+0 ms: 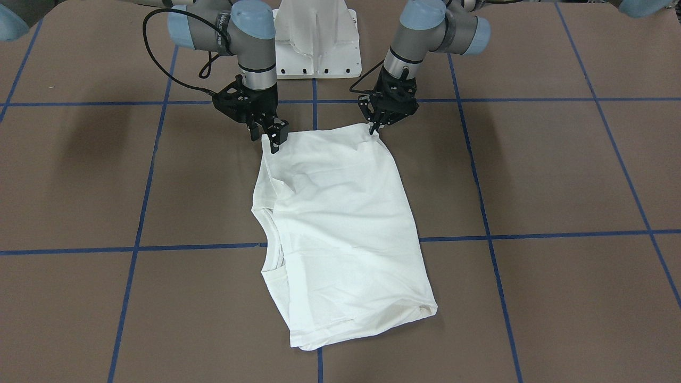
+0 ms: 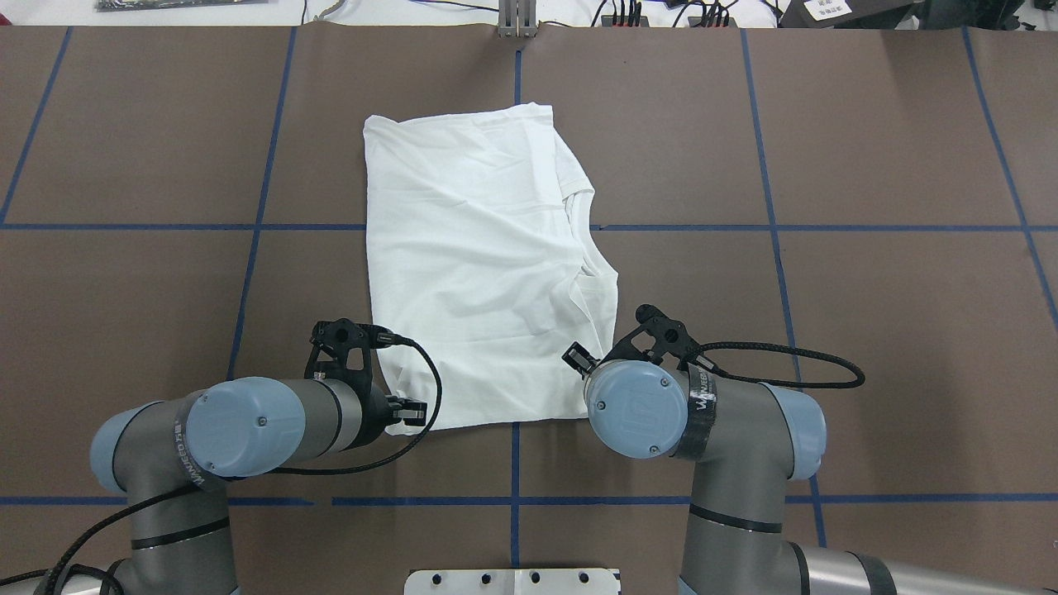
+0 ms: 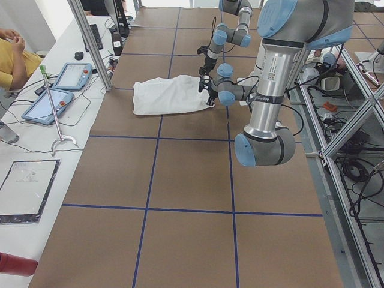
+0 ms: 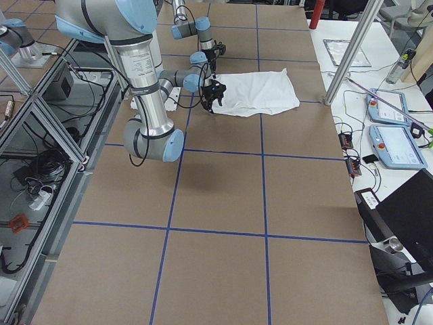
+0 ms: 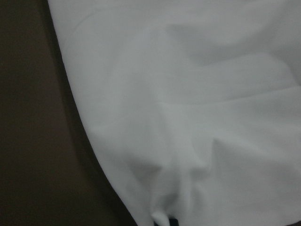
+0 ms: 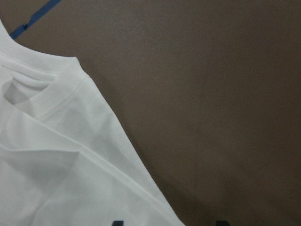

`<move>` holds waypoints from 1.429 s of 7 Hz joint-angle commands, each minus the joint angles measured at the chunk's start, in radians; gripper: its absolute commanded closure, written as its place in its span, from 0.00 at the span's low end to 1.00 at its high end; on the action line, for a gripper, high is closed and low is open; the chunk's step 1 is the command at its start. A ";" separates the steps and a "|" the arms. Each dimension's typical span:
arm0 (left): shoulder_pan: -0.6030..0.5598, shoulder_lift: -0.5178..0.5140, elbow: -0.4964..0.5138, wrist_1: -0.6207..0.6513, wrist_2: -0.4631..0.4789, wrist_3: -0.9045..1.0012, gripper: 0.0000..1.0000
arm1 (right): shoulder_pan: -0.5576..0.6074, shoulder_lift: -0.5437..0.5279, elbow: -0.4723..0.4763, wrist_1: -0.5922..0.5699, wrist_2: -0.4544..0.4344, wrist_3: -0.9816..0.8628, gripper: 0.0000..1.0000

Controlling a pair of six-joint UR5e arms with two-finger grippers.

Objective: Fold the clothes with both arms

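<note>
The clothes are one white T-shirt (image 1: 340, 223) (image 2: 479, 273), folded into a long rectangle in the middle of the brown table, its ribbed collar (image 1: 268, 234) at one long side. My left gripper (image 1: 375, 129) (image 2: 407, 411) is shut on the shirt's near corner; in the left wrist view the cloth (image 5: 188, 94) puckers toward the pinch. My right gripper (image 1: 272, 139) stands at the other near corner. The right wrist view shows its tips (image 6: 117, 222) apart, astride the shirt's edge (image 6: 56, 165). The shirt's text is hidden.
The white pedestal base (image 1: 318, 42) stands just behind the shirt's near edge. Blue tape lines (image 1: 532, 234) cross the brown table. Beyond the far table edge are a metal post (image 3: 90, 42), control tablets (image 3: 66, 78) and a seated person (image 3: 12, 51).
</note>
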 commanded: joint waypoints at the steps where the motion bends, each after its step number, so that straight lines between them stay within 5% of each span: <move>1: 0.000 0.001 -0.001 -0.001 0.000 0.000 1.00 | -0.015 0.015 -0.003 -0.004 -0.002 0.025 0.28; 10: 0.000 0.001 -0.014 -0.001 0.000 0.002 1.00 | -0.036 0.101 -0.089 -0.056 -0.002 0.075 0.28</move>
